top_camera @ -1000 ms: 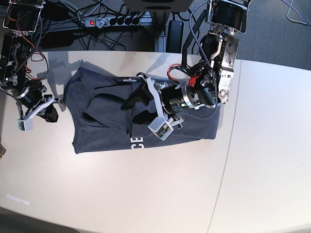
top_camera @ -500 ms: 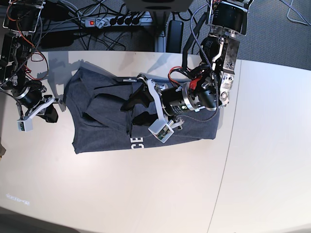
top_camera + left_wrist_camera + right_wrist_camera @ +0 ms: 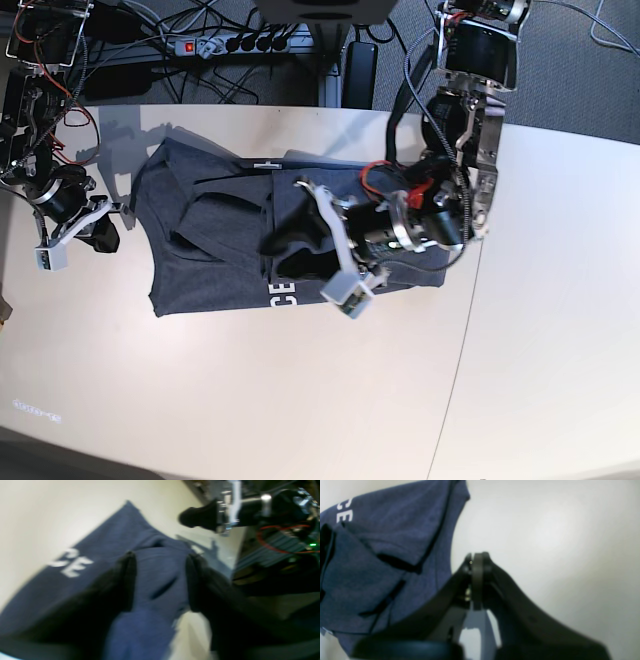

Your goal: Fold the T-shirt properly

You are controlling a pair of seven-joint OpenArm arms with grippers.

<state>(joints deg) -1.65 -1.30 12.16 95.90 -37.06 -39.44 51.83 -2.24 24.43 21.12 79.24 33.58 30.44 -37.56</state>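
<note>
The T-shirt (image 3: 215,250) lies crumpled and partly folded on the pale table (image 3: 250,400), white letters showing along its near edge. The left pincer (image 3: 160,580) hangs over the middle of the shirt with its two dark fingers (image 3: 125,580) standing apart and blue cloth lying between them; whether they pinch it I cannot tell. The right pincer (image 3: 476,562) is closed on nothing, just off the shirt's edge over bare table
</note>
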